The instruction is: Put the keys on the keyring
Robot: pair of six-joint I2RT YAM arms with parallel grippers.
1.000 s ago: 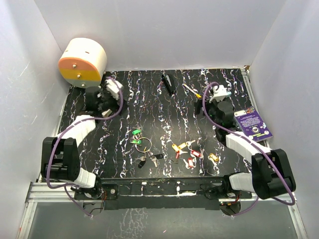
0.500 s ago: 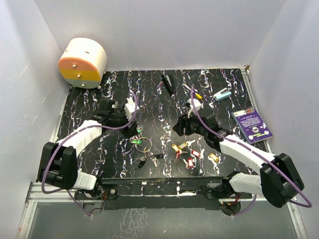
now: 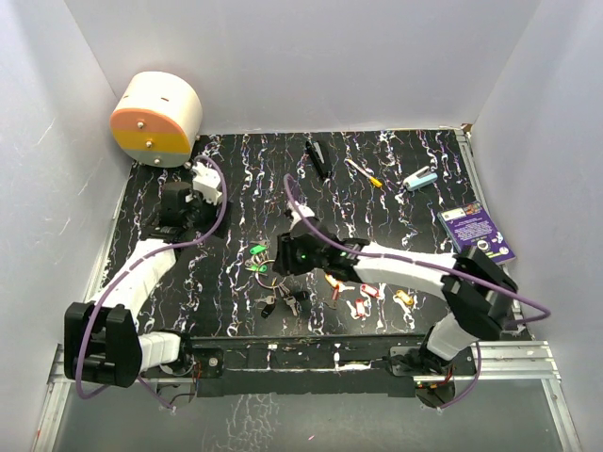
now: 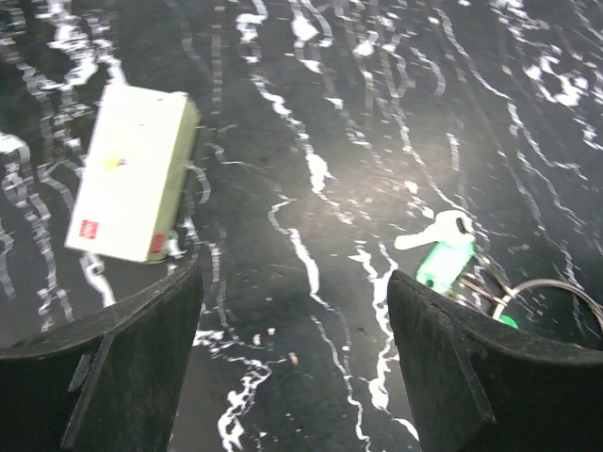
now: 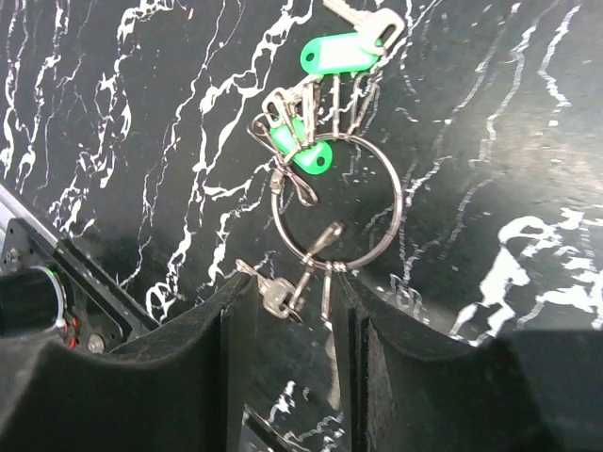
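Left gripper [image 4: 294, 282]: I see its fingers spread wide with nothing between them, over the mat [image 3: 424, 217] at back left. A white box [image 4: 132, 174] lies ahead.
Right gripper [image 5: 294, 282]: reached across to the keyring [image 5: 400, 207]. The fingers sit close together astride its near edge. I cannot tell if they pinch it.
Keyring: flat on the mat, mid-front, with green tags and dark keys on it.
Keys [image 3: 353, 287]: loose red and yellow ones, scattered just right of the ring.

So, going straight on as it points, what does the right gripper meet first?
Probably the thin round silver wire keyring, at its near edge; the small silver key hanging there may come first.
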